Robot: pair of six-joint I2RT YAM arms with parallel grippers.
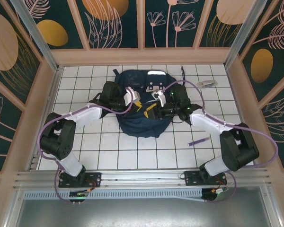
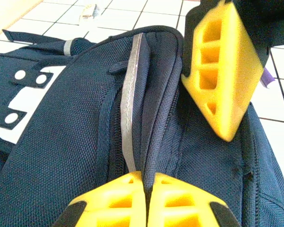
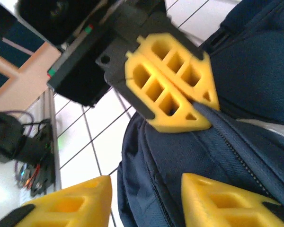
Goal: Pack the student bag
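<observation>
Navy student bag [image 1: 137, 125], flap pinched in left gripper [image 2: 144, 182], right gripper [image 3: 146, 191] parted beside

Tiny pale item [image 1: 208, 83] near the student bag [image 1: 135, 126], unidentifiable.

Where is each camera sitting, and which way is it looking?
Top view: above and behind, looking down on the table, student bag, left arm and right arm.
Left wrist: on the left arm, facing along its left gripper, shut on the student bag's edge.
Right wrist: on the right arm, facing the student bag past its open right gripper.
Shared: both wrist views show the left gripper's pinch.
</observation>
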